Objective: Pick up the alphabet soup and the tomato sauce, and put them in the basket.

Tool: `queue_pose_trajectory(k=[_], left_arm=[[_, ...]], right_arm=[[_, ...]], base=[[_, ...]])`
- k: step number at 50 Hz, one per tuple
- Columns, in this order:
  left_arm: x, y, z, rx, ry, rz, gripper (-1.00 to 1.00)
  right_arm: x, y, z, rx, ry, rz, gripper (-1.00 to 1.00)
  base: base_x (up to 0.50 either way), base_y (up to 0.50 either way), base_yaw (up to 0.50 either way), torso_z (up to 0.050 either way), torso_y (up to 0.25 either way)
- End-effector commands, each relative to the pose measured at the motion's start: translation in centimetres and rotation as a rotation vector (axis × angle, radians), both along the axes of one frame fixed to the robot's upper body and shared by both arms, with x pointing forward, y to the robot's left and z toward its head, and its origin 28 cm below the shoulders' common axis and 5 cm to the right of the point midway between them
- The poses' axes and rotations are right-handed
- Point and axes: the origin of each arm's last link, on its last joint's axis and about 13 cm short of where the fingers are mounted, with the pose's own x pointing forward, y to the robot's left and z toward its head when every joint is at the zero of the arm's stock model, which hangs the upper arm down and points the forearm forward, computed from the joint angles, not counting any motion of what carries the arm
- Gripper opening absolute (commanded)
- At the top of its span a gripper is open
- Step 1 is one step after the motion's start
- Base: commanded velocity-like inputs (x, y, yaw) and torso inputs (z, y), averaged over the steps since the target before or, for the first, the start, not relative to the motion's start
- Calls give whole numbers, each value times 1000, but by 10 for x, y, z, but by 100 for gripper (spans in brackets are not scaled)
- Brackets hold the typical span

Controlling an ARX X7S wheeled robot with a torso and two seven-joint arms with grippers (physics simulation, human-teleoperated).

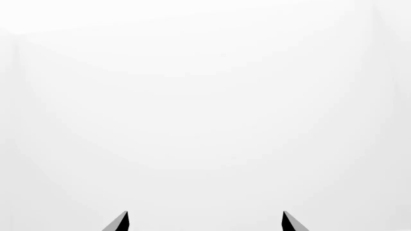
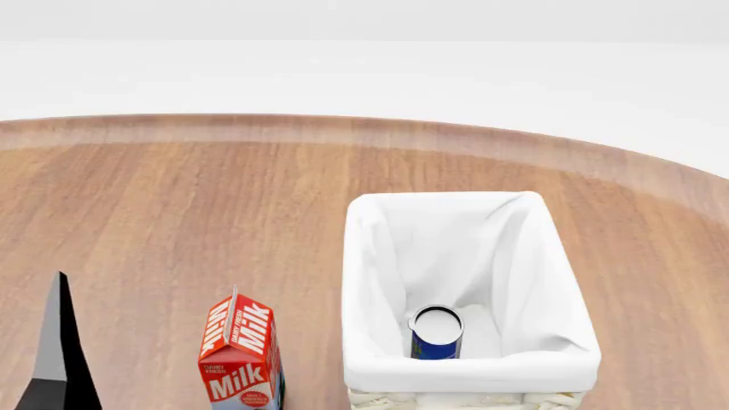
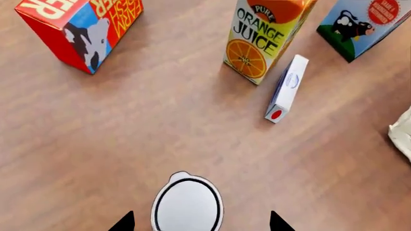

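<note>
The basket, cream wicker with a white cloth liner, stands near the front of the wooden table in the head view. The alphabet soup, a blue can with a silvery top, stands upright inside it. In the right wrist view my right gripper is open, its fingertips on either side of a round silvery can top seen from above. The can's label is hidden, so I cannot tell whether it is the tomato sauce. My left gripper is open over plain white; one of its fingers shows at the head view's lower left.
A red milk carton stands just left of the basket. The right wrist view shows another red carton, an orange juice carton, a small white box lying flat, a blue-green milk carton and a liner edge.
</note>
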Motion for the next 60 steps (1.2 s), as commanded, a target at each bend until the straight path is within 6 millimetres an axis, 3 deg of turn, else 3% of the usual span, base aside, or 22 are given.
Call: queue_pose_trajectory(k=[1,60], left_arm=[[0,0,1,0,-1,0,100],[0,0,-1,-3,4,-7,100]], right_arm=[[3,1,-9,-1,-3,-3,100],[-1,7,-41,16,71,-11,100]], base=[[0,0,0,0,0],[0,0,0,0,0]])
